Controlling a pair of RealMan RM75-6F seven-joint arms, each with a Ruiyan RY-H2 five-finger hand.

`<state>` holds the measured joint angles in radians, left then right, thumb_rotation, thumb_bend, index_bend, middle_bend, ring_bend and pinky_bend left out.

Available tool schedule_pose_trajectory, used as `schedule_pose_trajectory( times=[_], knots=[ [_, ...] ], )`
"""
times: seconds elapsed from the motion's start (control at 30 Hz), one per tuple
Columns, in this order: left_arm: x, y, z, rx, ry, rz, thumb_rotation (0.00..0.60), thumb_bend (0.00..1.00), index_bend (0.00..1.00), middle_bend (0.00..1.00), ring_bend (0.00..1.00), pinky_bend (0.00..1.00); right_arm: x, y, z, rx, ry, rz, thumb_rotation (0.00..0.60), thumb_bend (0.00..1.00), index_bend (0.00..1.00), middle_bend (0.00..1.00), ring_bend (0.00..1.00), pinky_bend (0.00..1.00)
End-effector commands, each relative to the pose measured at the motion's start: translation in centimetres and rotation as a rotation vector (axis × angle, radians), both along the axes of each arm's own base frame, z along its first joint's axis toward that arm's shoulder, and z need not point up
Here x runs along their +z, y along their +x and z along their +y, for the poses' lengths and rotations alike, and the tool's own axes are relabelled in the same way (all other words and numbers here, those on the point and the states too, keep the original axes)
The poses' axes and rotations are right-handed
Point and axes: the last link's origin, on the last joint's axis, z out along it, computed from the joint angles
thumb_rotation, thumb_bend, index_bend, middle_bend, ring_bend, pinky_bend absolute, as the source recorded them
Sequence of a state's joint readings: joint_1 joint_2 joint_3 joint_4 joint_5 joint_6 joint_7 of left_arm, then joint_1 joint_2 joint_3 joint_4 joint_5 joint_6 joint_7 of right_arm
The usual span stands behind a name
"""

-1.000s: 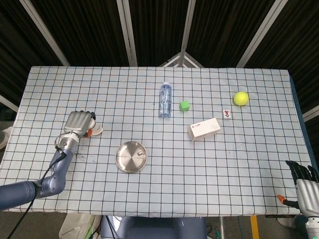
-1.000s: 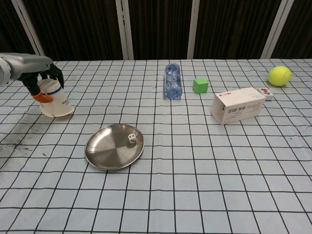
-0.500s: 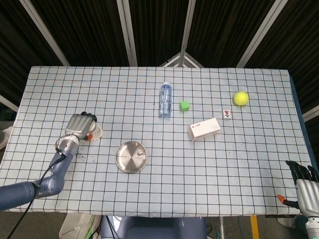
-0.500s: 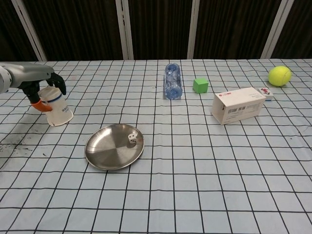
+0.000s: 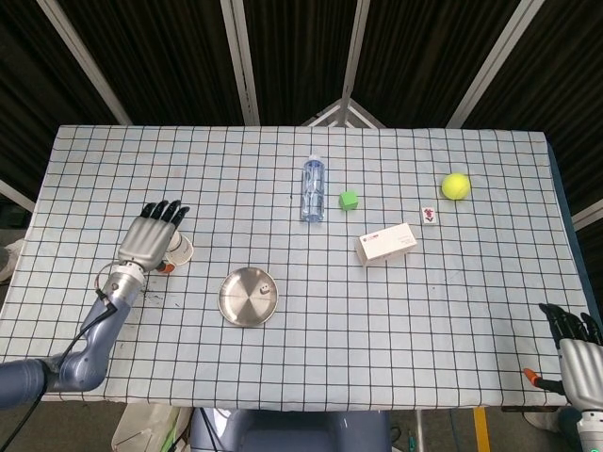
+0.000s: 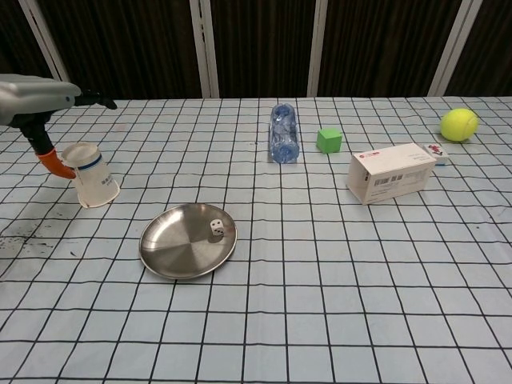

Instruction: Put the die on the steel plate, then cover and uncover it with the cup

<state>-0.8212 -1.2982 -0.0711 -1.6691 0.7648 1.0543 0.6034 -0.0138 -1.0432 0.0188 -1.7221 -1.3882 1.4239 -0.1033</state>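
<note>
- Let go of the cup [image 6: 90, 174] since half a second back: left hand [image 5: 151, 239] was wrapped round it, now flattened out above it, fingers [image 5: 166, 211] spread wide and straight, holding nothing.
- Cup itself barely shifted. Sits mouth-down on the cloth [image 6: 320, 272], left of the plate [image 6: 187, 241], a bit tilted. White paper, tapered, blue band near the top.
- In the chest view only the grey arm and an orange bit show beside the cup, dark fingertips poking right at the top left.
- Die [image 6: 216, 230] same as before: on the plate, toward its right rim. Small white cube, dark pips, uncovered.
- Plate round, shallow, shiny brushed steel, mirror-ish rim. No move.
- Right hand [image 5: 577, 353] parked well right of the plate at the table's near corner, same spot as earlier. Dark fingers up and apart, nothing in it.
- Everything else unmoved. Bottle [image 6: 282, 133] lying on its side behind the plate, clear ribbed plastic with a bluish tint.
- Green cube [image 6: 329, 140] just right of the bottle, matte, sharp-edged.
- Box [image 6: 391, 173] right of the plate, white cardboard, oblong, barcode on the near face.
- Small white tile [image 6: 436, 153] with a red mark past the box's far end.
- Ball [image 6: 458, 125] furthest right of the plate, fuzzy yellow-green tennis type.
- Cloth pale blue with a black grid, slightly wrinkled, dark smudges at the left edge.
</note>
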Motion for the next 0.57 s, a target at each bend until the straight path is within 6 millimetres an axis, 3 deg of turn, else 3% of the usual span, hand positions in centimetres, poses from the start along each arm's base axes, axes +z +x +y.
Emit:
schedule_pose_trajectory(
  times=[0.03, 0.13, 0.23, 0.43, 0.57],
  knots=[
    [3.2, -2.6, -7.5, -0.020, 0.097, -0.038, 0.600, 0.21, 0.15, 0.04, 0.00, 0.11, 0.1, 0.1, 0.1, 0.003, -0.002, -0.001, 0.600, 0.04, 0.11, 0.12, 0.13, 0.06],
    [4.0, -6.0, -11.7, 0.041, 0.179, -0.083, 0.600, 0.21, 0.17, 0.04, 0.00, 0.11, 0.2, 0.4, 0.2, 0.017, -0.009, 0.001, 0.600, 0.04, 0.11, 0.12, 0.13, 0.06],
    [4.4, -8.3, -13.6, 0.066, 0.241, -0.138, 0.600, 0.25, 0.20, 0.06, 0.00, 0.11, 0.2, 0.7, 0.3, 0.030, -0.013, 0.004, 0.600, 0.04, 0.11, 0.12, 0.13, 0.06],
    [4.4, -10.9, -14.7, 0.072, 0.283, -0.211, 0.600, 0.28, 0.23, 0.06, 0.00, 0.11, 0.0, 0.9, 0.3, 0.046, -0.011, 0.014, 0.600, 0.04, 0.11, 0.12, 0.12, 0.06],
    [4.8, -10.5, -14.9, 0.023, 0.297, -0.252, 0.600, 0.28, 0.23, 0.07, 0.00, 0.11, 0.1, 1.0, 0.1, 0.067, -0.018, 0.018, 0.600, 0.04, 0.11, 0.12, 0.12, 0.06]
  ],
)
